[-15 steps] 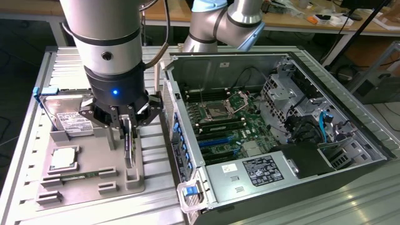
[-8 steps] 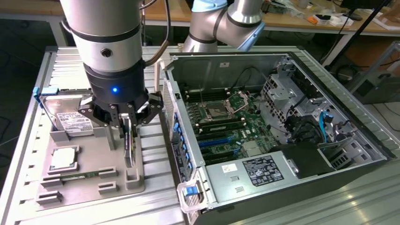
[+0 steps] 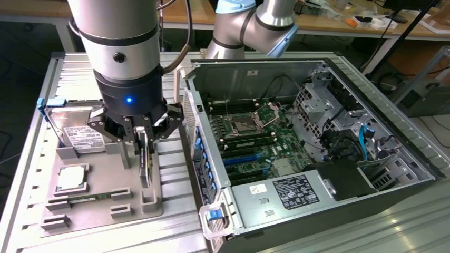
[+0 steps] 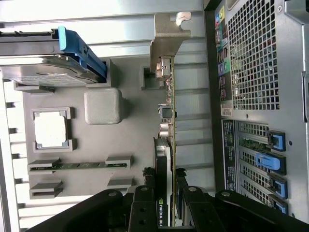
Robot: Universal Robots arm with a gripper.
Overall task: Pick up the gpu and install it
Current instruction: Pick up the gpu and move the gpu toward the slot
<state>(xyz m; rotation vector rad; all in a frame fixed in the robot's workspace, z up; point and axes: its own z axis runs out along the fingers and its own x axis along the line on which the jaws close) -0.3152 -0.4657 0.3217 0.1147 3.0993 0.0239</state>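
The gpu [image 3: 145, 161] stands edge-on over the grey parts tray [image 3: 109, 166], its black shroud and green board seen as a thin strip. My gripper [image 3: 144, 138] comes straight down on its top edge, with a finger pressed against each face. In the wrist view the gpu [image 4: 170, 125] runs away from the gripper [image 4: 169, 193], ending in its silver bracket [image 4: 166, 38]. Whether the card still rests in its tray slot is unclear.
The open computer case [image 3: 211, 158] lies just to the exterior view's right of the tray, with the motherboard [image 3: 253, 137] exposed and blue slot clips [image 4: 270, 162] on its rear. A hard drive [image 3: 81, 134], a processor [image 3: 71, 178] and a memory stick [image 3: 88, 197] sit in the tray.
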